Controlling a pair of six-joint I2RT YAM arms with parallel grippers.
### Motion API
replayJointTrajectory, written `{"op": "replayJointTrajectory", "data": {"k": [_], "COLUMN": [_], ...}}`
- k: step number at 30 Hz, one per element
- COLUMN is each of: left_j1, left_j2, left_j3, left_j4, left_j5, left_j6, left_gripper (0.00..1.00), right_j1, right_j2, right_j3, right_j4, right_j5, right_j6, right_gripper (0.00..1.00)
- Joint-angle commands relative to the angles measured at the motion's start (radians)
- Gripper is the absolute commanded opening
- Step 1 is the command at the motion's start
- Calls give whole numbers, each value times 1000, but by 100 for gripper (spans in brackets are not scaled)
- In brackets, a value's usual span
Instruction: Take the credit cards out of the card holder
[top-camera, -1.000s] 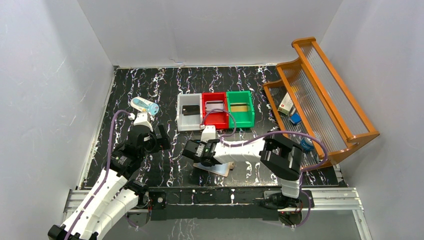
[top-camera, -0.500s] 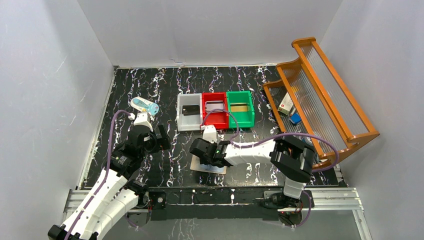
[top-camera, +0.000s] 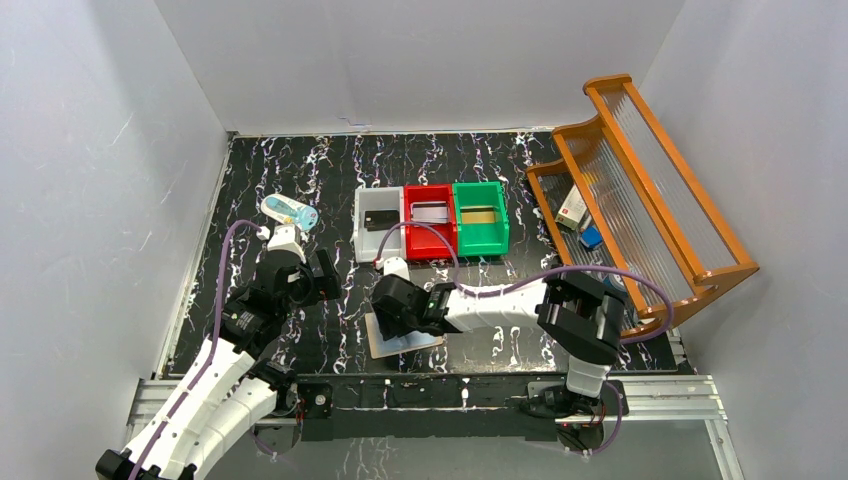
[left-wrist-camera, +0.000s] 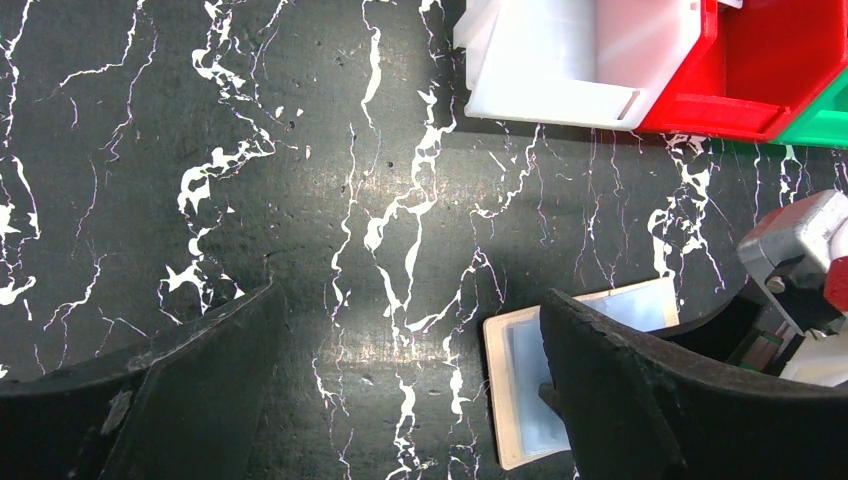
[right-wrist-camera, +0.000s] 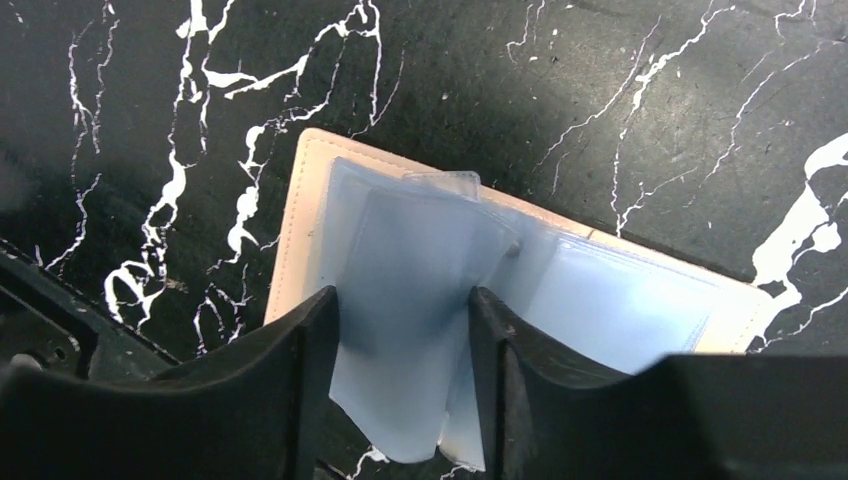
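The card holder lies spread flat near the table's front edge, tan border round pale blue pockets. My right gripper hangs right over it. Its jaws stand partly apart, and a loose blue pocket leaf rises between them. No card shows in the pockets. A black credit card lies in the white bin, a silvery one in the red bin, a gold one in the green bin. My left gripper is wide open over bare table, left of the card holder.
The white bin, red bin and green bin stand in a row mid-table. A wooden rack with small boxes fills the right side. A pale blue and white packet lies at the left, beyond the left gripper.
The right gripper has travelled left, and the card holder has slid left and turned with it. Its jaws narrowed, then widened a little. The left arm has stayed put.
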Motion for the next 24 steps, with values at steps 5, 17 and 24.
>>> {"op": "replayJointTrajectory", "data": {"k": [5, 17, 24], "left_j1": [5, 4, 1], "left_j2": [0, 112, 219], "left_j3": [33, 33, -45], "left_j4": [-7, 29, 125], "left_j5": [22, 604, 760], "left_j6": [5, -107, -161], "left_gripper": [98, 88, 80], "right_j1": [24, 7, 4], "right_j2": [-88, -147, -114], "right_j3": [79, -13, -23], "right_j4": [-102, -290, -267], "right_j5": [9, 185, 156], "right_j6": [2, 202, 192], "right_gripper": [67, 76, 78]}}
